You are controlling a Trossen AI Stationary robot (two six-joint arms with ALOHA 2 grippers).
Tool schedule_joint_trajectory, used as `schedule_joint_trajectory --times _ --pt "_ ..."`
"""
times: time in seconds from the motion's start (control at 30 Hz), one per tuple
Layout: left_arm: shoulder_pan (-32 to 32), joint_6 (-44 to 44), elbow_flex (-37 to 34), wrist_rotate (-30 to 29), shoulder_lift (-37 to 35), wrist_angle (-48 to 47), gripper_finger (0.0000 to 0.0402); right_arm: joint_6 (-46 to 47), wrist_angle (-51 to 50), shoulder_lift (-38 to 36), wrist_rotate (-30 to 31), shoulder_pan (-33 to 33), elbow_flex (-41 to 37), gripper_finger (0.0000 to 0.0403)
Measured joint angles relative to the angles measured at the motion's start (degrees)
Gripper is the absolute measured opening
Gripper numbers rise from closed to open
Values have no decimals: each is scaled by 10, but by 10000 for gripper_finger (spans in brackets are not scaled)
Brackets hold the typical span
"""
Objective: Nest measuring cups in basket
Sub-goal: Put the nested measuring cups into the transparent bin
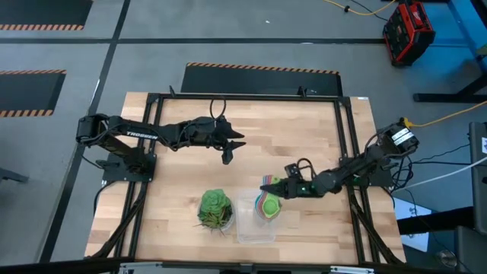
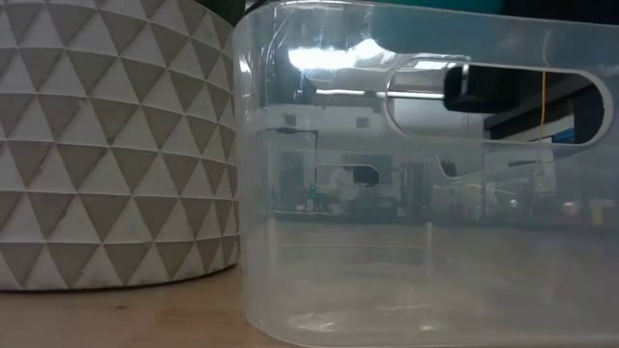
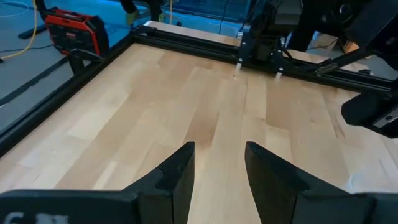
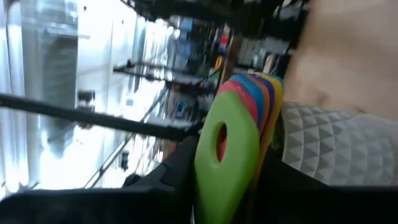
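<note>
The measuring cups (image 1: pixel 268 205) are nested in one stack, green and red showing on top, above the right part of the clear basket (image 1: pixel 255 218). My right gripper (image 1: pixel 274 187) reaches in from the table's right and is shut on the stack's handles (image 4: pixel 231 140). In the low view the basket (image 2: pixel 406 193) fills the right part of the picture and no cup shows inside it. My left gripper (image 1: pixel 228 151) hovers open over bare wood (image 3: pixel 221 158) near the table's middle, far from the cups. My right gripper pinches the stacked handles between its two fingers (image 4: pixel 168 177), the green handle with its hole (image 4: pixel 227 149) outermost and the red, blue, orange and yellow ones behind it. The fingers come nearly level from the table's right side. The cups' bowls stick out over the basket.
A green leafy ball (image 1: pixel 215 207) in a white pot with a triangle pattern (image 2: pixel 106 145) stands close to the basket's left wall. Black frame rails (image 1: pixel 346 152) run along the table's sides. Bare wood lies in the table's middle and far half.
</note>
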Motion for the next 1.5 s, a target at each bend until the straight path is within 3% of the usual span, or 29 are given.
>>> schedule_joint_trajectory --times 0.5,0.77,1.0,1.3,1.5 --pt "0 0 0 -27 0 0 135 40 -103 3 237 73 18 100" --pt "0 -2 0 -27 0 2 135 136 -109 86 253 81 56 100" --pt "0 -2 0 -27 0 5 135 136 -65 139 256 85 81 100" --pt "0 -3 0 -27 0 5 135 170 -51 203 329 108 99 100" --pt "0 -3 0 -27 0 5 135 190 -45 221 328 108 100 100"
